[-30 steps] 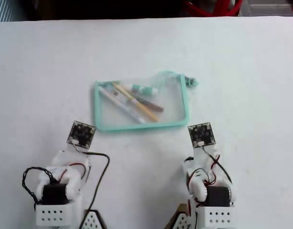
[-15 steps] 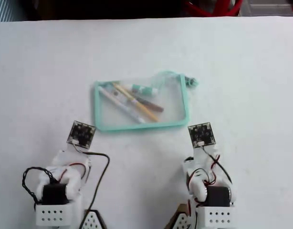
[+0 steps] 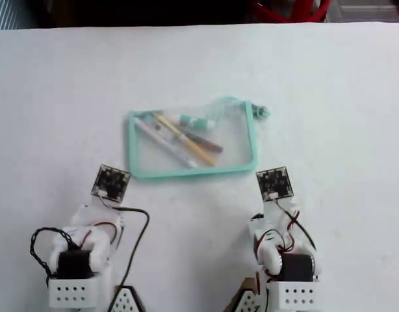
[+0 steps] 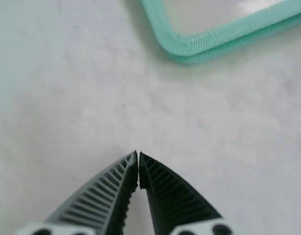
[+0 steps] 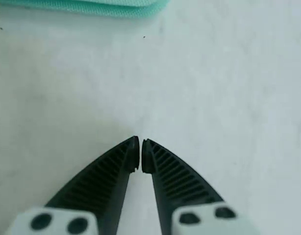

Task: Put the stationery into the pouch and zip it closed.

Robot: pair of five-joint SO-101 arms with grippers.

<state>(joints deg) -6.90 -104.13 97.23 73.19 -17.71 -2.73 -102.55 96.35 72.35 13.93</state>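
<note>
- Pouch lies flat on the table, pens inside.
- Left gripper — tips together, empty, near the pouch's corner.
- Right gripper — tips together, empty.

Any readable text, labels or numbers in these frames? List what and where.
None legible.
Pens in the pouch: any print is too small and blurred to read.
Left board and right board on the wrists: any markings are too small to read.
Left end effector and right end effector: ribbed fingers, no text.
</note>
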